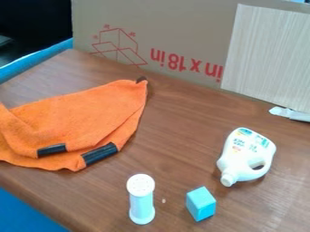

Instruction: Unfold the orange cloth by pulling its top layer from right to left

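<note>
Count: 1 orange fabric cloth (79, 113), 1 white plastic jug (245, 152) with a printed label, 1 white cylindrical shaker (142, 208) with a white perforated top, 1 light blue block (201, 204). 2 black bands on the cloth, both near its front edge, plus 1 dark patch at its far corner.

Gripper: can't tell how far open it is, or whether it holds or touches anything.

Positions: cloth spread in loose folds over the left side. Shaker upright near the front, right of the cloth and apart from it. Block just right of the shaker, not touching. Jug lies on its side behind the block and to the right, cap toward the front, handle opening on the right.

Surface: brown wood-grain tabletop (181, 122), 1 tiny pale speck between shaker and block. 1 whitish item (290, 113) at the right edge, perhaps a tube.

Room: cardboard sheet (181, 27) with red print behind the table, pale wood-grain panel (269, 54) against its right part. Blue material (24, 213) beyond the front left edge, dark area upper left.
</note>
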`<action>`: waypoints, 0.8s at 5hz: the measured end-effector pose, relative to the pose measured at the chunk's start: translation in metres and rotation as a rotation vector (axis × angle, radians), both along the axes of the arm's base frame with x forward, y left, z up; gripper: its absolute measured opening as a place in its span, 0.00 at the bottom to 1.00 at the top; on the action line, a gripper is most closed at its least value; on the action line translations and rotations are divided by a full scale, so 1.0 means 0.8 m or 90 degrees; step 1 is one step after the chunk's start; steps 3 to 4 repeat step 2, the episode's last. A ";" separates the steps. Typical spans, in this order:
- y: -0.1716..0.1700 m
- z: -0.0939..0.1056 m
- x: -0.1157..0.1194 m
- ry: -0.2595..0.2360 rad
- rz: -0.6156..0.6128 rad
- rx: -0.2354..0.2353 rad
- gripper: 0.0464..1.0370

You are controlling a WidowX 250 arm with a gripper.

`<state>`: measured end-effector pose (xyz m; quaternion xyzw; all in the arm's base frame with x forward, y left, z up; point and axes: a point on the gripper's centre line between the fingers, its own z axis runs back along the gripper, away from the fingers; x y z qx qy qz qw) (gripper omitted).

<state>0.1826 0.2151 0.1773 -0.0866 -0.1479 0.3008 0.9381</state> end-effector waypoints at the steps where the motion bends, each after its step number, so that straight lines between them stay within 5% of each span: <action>1: -0.022 0.028 0.010 0.003 -0.028 0.008 0.96; 2: -0.083 0.045 0.044 0.044 -0.149 0.045 0.96; 4: -0.083 0.045 0.044 0.044 -0.149 0.045 0.96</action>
